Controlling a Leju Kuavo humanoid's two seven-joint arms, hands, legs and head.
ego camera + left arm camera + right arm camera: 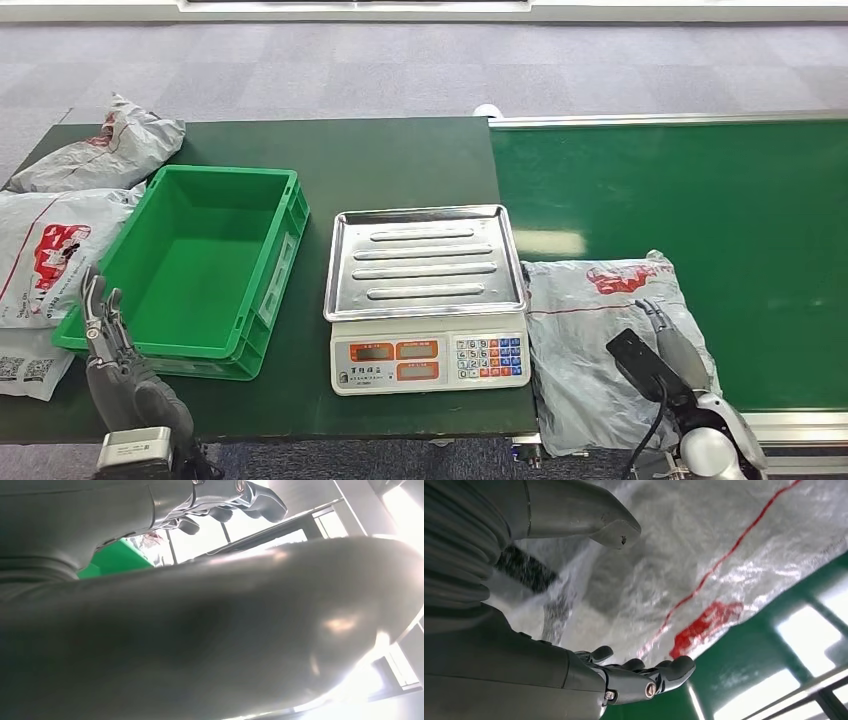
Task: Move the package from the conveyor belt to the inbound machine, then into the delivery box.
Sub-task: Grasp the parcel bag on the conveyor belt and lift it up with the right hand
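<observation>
Package (600, 340): on conveyor belt (700, 200), beside scale (425, 300). Right hand (670, 345) over it, fingers apart, apparently not yet gripping. Step: pickup. Next: close, lift onto scale.

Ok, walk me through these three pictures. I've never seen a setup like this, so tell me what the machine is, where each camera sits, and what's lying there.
This is a humanoid robot with two silver arms ending in many-fingered hands. The wide picture is from its head, looking down at a dark green table and, to the right, a green conveyor belt. On the table stand an empty green crate, which is the delivery box, and a weighing scale with a steel tray, the inbound machine. A grey plastic package lies on the belt beside the scale; more grey bags lie at the far left.

The other two pictures come from cameras at the wrists. The right hand is open, fingers spread close over the package, not gripping it. The left hand is raised near the crate, holding nothing.
</observation>
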